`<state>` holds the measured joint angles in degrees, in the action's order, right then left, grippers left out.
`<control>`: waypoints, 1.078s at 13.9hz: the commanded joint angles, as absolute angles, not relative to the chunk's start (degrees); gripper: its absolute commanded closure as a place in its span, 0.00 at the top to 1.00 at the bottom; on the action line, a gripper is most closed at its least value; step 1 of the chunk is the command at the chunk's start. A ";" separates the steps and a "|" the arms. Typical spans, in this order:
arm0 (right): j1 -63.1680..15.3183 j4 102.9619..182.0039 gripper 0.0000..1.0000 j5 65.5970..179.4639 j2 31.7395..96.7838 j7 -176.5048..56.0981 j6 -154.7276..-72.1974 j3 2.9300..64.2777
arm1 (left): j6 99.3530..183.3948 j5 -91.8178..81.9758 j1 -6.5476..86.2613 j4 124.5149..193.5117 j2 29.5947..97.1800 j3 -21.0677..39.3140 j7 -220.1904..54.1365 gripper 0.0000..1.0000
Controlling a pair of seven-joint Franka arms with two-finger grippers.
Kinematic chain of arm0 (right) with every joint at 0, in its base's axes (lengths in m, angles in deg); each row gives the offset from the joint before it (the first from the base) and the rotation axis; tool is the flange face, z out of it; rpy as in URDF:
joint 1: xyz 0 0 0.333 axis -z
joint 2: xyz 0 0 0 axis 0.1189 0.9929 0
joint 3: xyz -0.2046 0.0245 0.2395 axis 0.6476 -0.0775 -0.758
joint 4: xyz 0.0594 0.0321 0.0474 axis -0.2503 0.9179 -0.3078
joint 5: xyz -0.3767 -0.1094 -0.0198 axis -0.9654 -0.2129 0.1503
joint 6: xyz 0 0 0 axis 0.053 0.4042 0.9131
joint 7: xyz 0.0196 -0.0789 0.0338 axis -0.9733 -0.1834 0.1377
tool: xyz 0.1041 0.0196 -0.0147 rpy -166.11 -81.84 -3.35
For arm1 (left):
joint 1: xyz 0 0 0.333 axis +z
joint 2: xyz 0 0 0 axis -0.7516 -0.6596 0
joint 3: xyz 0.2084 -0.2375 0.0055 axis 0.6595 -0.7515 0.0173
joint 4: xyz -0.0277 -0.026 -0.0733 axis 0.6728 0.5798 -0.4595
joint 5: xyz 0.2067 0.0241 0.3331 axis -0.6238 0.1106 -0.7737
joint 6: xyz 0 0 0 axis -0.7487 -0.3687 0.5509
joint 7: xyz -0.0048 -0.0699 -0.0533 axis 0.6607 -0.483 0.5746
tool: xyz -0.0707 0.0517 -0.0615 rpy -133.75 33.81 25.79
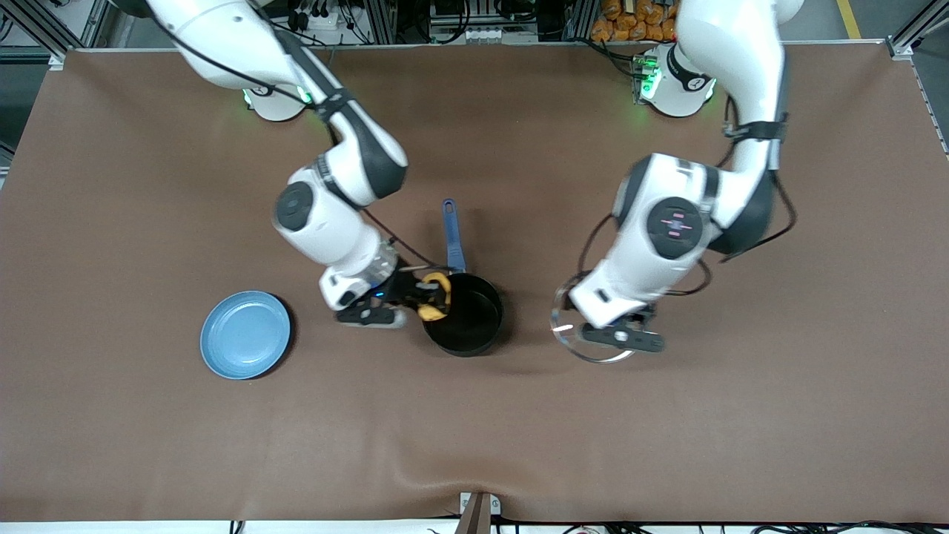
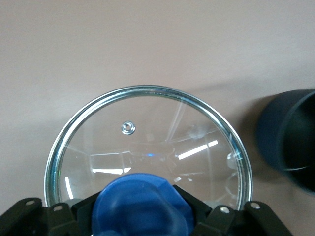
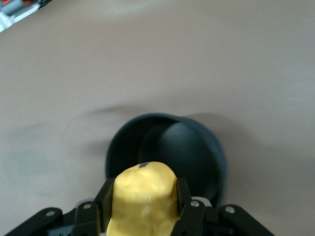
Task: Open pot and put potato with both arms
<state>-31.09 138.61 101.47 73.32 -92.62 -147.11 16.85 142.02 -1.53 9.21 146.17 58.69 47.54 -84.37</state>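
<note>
Two arms work over the brown table point(image 1: 148, 445), each with something clamped in its fingers. The right gripper point(image 1: 426, 297) is closed on the potato point(image 1: 434, 295), a lumpy yellow-orange piece that it holds just over the rim of the pot point(image 1: 467, 315) at the edge toward the right arm's end of the table. In the right wrist view the potato point(image 3: 143, 196) sits squeezed between the black fingers point(image 3: 189, 201) of the right gripper point(image 3: 147, 206), with the open, dark hollow of the pot point(image 3: 167, 147) directly below it. The pot stands uncovered near the middle of the table, its long blue handle point(image 1: 452, 237) pointing toward the robots' bases. The left gripper point(image 1: 619, 334) is closed on the blue knob point(image 2: 142, 204) of the glass lid point(image 1: 574, 337), holding the lid beside the pot, toward the left arm's end of the table; whether the lid touches the table I cannot tell. In the left wrist view the left gripper point(image 2: 142, 216) grips the knob from both sides, the round glass lid point(image 2: 147, 142) with its metal rim spreads out below, and part of the pot point(image 2: 290, 142) shows off to one edge, apart from the lid. A flat light-blue plate point(image 1: 245, 334) lies toward the right arm's end of the table, well apart from the pot.
</note>
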 commanded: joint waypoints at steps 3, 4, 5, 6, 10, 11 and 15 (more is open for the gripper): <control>-34.86 131.97 0.00 89.23 81.83 -92.74 -149.28 18.31 | 155.40 -0.64 12.78 165.71 67.03 46.08 -94.21 0.07; -35.21 131.44 0.00 87.63 82.89 -92.83 -149.28 18.57 | 157.87 -0.64 13.31 167.56 67.04 45.99 -96.14 0.07; -36.00 130.83 0.00 86.57 83.77 -92.83 -149.36 19.10 | 159.72 -0.55 13.83 168.97 66.69 45.99 -97.72 0.07; -37.22 129.87 0.00 86.39 84.82 -92.83 -149.45 20.23 | 161.30 -0.47 14.01 170.38 66.60 45.99 -98.35 0.07; -40.66 128.71 0.00 86.48 89.83 -92.83 -154.62 23.50 | 168.51 1.63 15.33 175.83 64.93 45.99 -103.26 0.07; -40.66 128.71 0.00 86.39 90.71 -92.75 -155.60 23.50 | 170.01 2.51 15.42 176.54 64.06 45.99 -105.02 0.07; -40.75 128.19 0.03 86.56 91.51 -92.75 -155.78 23.50 | 174.67 9.97 17.18 176.81 59.57 45.99 -114.76 0.08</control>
